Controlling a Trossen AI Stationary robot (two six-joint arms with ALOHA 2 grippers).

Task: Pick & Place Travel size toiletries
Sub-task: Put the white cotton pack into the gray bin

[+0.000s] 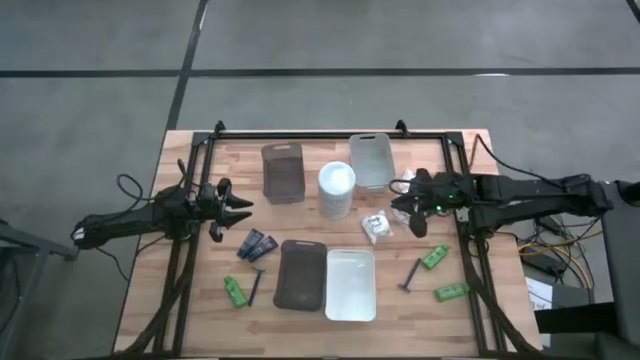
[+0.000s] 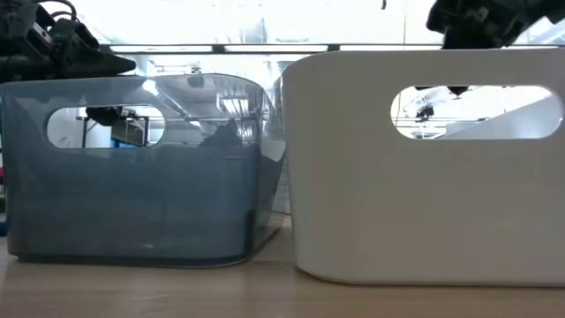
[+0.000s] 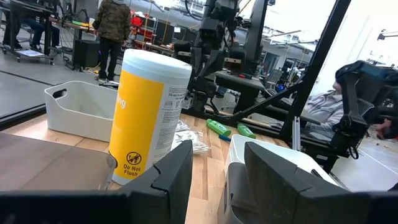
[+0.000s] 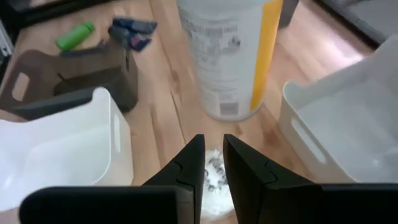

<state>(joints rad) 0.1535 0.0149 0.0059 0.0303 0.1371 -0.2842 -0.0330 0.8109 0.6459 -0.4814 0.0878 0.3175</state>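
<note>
The white clear-wrapped packets (image 1: 377, 228) lie on the table to the right of the tall cylinder (image 1: 337, 190). My right gripper (image 1: 398, 210) hangs just right of and above them, fingers a little apart; the right wrist view shows a packet in the gap between its tips (image 4: 213, 158). My left gripper (image 1: 243, 212) is open and waits at the left, above the two navy tubes (image 1: 258, 245). Green bottles lie at front left (image 1: 234, 291) and front right (image 1: 434, 257), (image 1: 452, 292). One razor (image 1: 256, 285) lies by the left bottle, the other (image 1: 412, 273) by the right ones.
A grey tray (image 1: 283, 172) and a white tray (image 1: 371, 160) stand at the far side. A dark grey tray (image 1: 300, 273) and a white tray (image 1: 350, 284) stand at the near side and fill the low view. A black frame rail (image 1: 330, 135) borders the table.
</note>
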